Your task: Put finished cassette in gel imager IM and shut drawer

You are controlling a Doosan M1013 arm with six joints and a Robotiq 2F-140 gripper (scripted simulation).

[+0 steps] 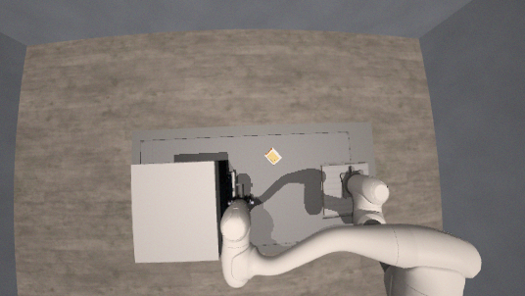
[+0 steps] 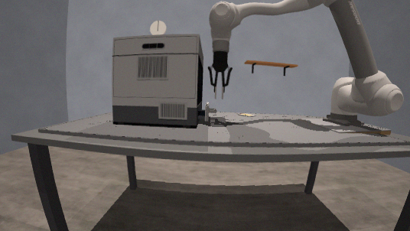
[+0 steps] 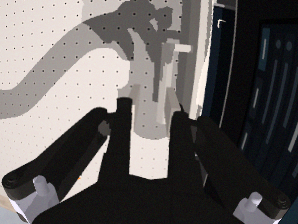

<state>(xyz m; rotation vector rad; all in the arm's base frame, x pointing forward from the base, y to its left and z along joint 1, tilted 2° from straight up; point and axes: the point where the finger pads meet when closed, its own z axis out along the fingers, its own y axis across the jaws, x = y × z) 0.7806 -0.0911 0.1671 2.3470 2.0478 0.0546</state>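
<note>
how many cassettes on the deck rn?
1. The orange cassette lies flat on the deck, between the imager and the arm's base plate. Anything inside the imager is hidden.

Grey box-shaped gel imager (image 2: 126, 88), side panel: 2 barcode-like blocks of vertical bars, 1 large on the upper part (image 2: 152, 67), 1 small on the dark lower band (image 2: 172, 111); no digits or letters can be made out.
White robot arm (image 2: 349, 34), upper link: a dark line of lettering (image 2: 353, 15) runs along it, too small to read.
Readable words or numbers: none.
</note>
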